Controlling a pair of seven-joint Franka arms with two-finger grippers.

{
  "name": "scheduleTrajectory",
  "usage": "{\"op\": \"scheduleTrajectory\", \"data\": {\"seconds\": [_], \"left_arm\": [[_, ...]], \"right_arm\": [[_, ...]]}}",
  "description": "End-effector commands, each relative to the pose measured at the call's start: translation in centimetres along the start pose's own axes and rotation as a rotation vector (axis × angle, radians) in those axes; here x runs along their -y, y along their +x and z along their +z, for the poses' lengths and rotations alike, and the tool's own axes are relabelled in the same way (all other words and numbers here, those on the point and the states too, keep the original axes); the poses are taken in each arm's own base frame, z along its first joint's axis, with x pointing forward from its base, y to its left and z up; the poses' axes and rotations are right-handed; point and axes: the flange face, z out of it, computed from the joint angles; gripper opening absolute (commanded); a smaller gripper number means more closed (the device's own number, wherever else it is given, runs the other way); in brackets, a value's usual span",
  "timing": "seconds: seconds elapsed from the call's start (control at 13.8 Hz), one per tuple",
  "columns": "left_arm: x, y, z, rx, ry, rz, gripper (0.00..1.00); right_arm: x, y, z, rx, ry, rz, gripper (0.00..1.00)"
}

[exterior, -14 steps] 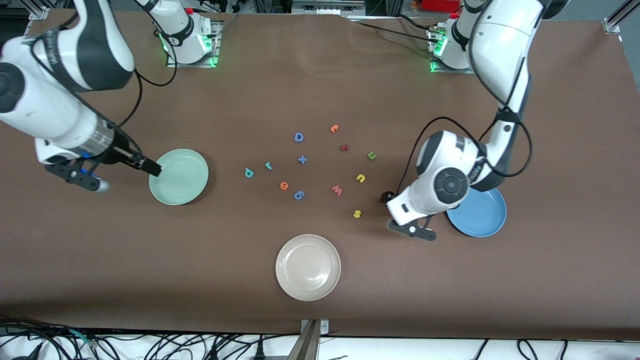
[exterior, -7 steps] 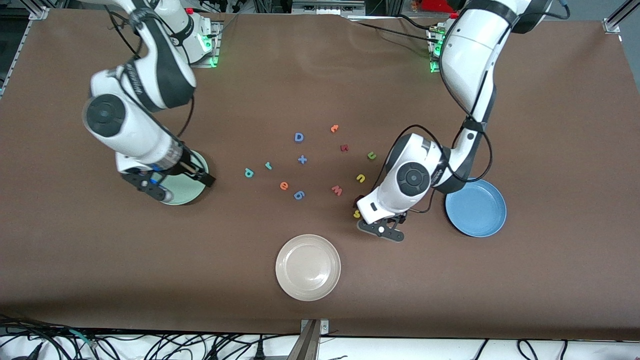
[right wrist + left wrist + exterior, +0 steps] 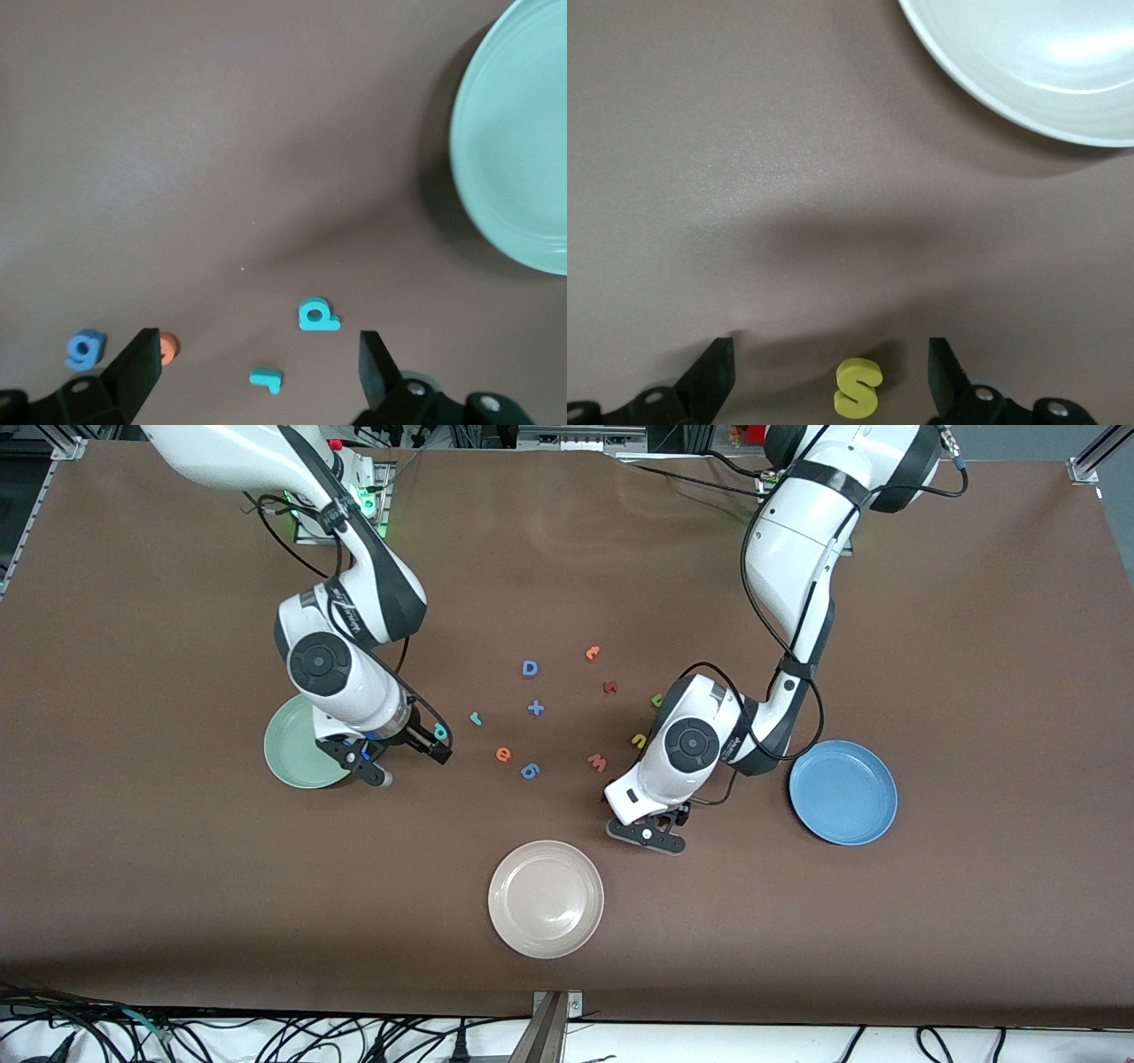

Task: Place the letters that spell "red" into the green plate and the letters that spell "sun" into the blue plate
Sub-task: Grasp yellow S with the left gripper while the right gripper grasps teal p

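Yellow foam "s" [image 3: 858, 387] lies on the brown table between the spread, empty fingers of the left gripper [image 3: 831, 381], near the beige-white plate [image 3: 992, 80]; descend and close next. Right gripper [image 3: 252, 376], wide and empty, hovers over the teal foam "d" [image 3: 317, 315] beside the mint-green plate [image 3: 514, 142]

Right arm reaches from its base at 11 o'clock toward table centre, wrist bent down, right gripper [image 3: 251, 376] spread wide, holding nothing. Left arm drops from 1 o'clock, elbow folded, left gripper [image 3: 831, 379] likewise parted and empty
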Motion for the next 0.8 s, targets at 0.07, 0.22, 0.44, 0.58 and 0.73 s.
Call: {"op": "scheduleTrajectory", "data": {"seconds": [0.07,0.22,0.44,0.58,0.73], "left_arm": [[-1.3,0.3,-0.1,-0.017,0.028,0.016,0.91],[-1.3,0.2,-0.1,-0.018,0.041,0.019,0.77],[-1.7,-0.1,0.0,-0.016,0.052,0.008,0.59],[-1.7,-0.2,0.1,-0.014,0.073,0.016,0.48],[-1.6,-0.4,0.3,-0.016,0.099,-0.001,0.39]], "right_arm": [[-1.4,-0.7,3.1,0.001,-0.033,0.071,0.99],[-1.6,-1.5,4.7,0.015,-0.055,0.167,0.99],[-1.9,-2.0,6.2,0.032,-0.077,0.189,0.99],[-2.1,-2.0,7.1,0.039,-0.089,0.225,0.99],[-2.2,-1.9,7.5,0.037,-0.088,0.285,0.99]]}}
